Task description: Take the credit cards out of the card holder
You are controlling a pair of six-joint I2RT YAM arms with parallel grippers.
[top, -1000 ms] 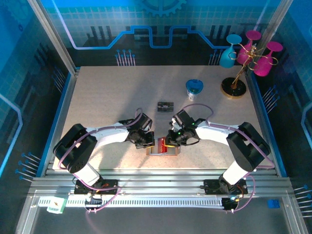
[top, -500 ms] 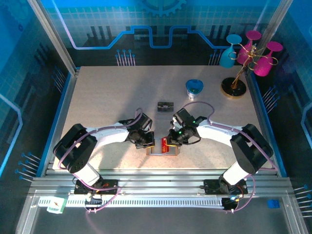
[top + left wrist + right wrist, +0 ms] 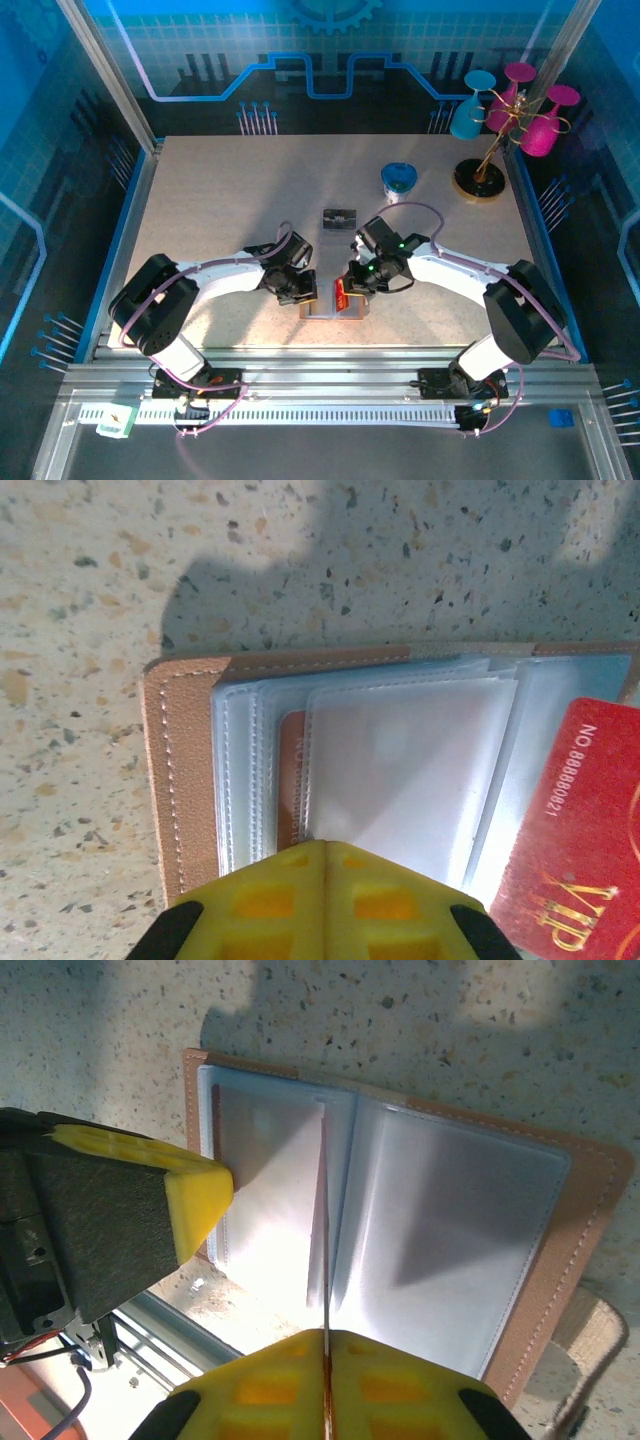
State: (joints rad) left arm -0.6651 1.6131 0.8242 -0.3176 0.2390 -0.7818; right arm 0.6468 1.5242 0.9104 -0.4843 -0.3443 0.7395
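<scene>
The card holder [image 3: 322, 311] lies open near the table's front edge, with a tan rim [image 3: 180, 770] and pale clear sleeves [image 3: 450, 1250]. My left gripper [image 3: 303, 291] is shut, its yellow tips [image 3: 322, 846] pressing down on the sleeves with nothing between them. A brownish card [image 3: 290, 780] sits inside one sleeve. My right gripper [image 3: 352, 287] is shut on the red credit card [image 3: 341, 292], which reads "VIP" [image 3: 580, 830] and shows edge-on [image 3: 325, 1250] above the open holder. A dark card [image 3: 340, 217] lies on the table behind the holder.
A blue cup [image 3: 398, 181] stands at the back right. Beside it a gold stand [image 3: 480, 180] holds pink and teal glasses [image 3: 520, 100]. The metal front rail [image 3: 320, 360] runs just below the holder. The left gripper's finger [image 3: 190, 1200] is close to the right gripper.
My right gripper has drawn the red card a little up and away from the holder, and its elbow has moved slightly to the right. The left gripper stays pressed on the holder.
</scene>
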